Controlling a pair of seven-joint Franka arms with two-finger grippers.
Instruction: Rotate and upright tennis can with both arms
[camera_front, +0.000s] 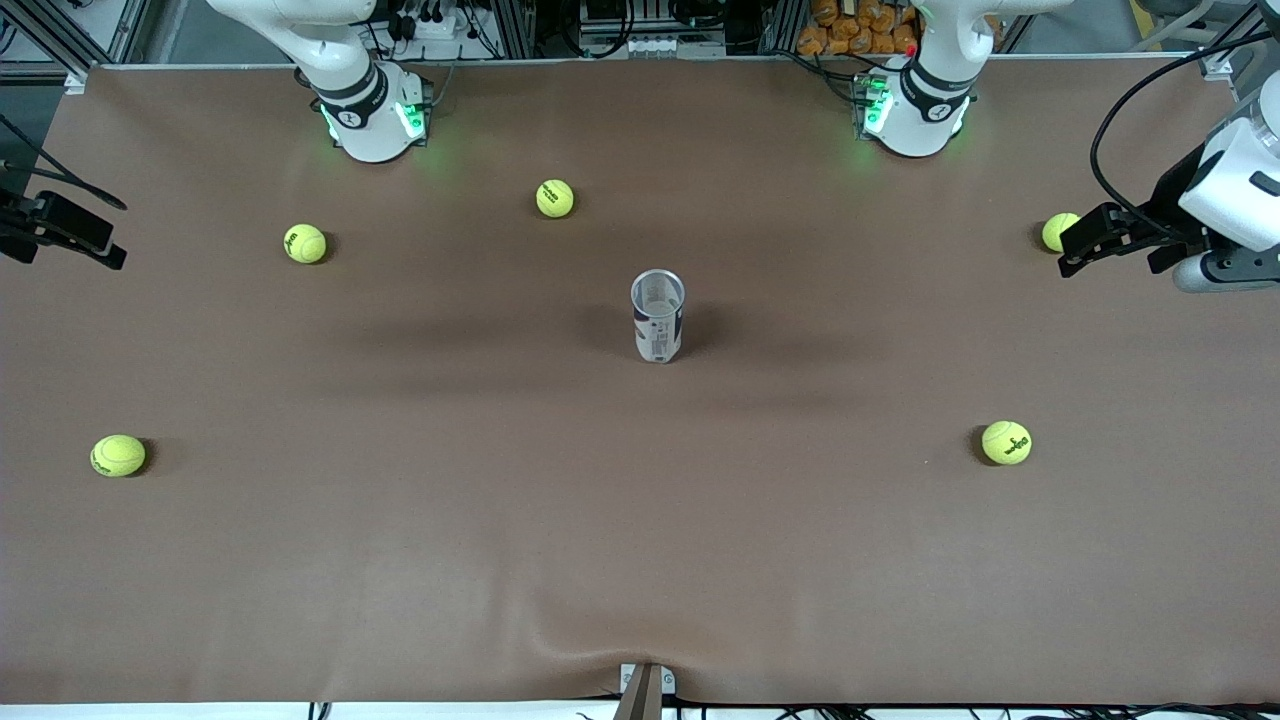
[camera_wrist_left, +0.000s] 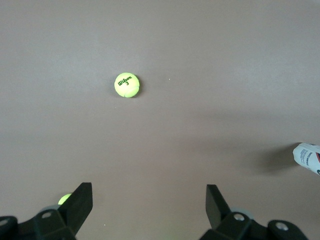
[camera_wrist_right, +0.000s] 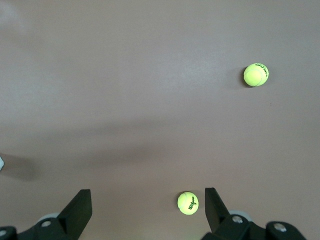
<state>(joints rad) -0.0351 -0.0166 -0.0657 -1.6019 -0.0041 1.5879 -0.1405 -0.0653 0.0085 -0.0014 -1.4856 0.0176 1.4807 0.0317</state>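
Note:
The tennis can (camera_front: 657, 318) stands upright in the middle of the table, open silver rim up, white and navy label on its side. Only its edge shows in the left wrist view (camera_wrist_left: 307, 157). My left gripper (camera_front: 1108, 262) is open and empty, up over the left arm's end of the table beside a tennis ball (camera_front: 1058, 231); its own view shows the spread fingers (camera_wrist_left: 149, 205). My right gripper (camera_front: 60, 240) is open and empty over the right arm's end of the table (camera_wrist_right: 148, 205). Both are well away from the can.
Several yellow-green tennis balls lie scattered on the brown table cloth: two near the right arm's base (camera_front: 555, 198) (camera_front: 305, 243), one nearer the front camera at that end (camera_front: 118, 455), and two at the left arm's end (camera_front: 1006, 442).

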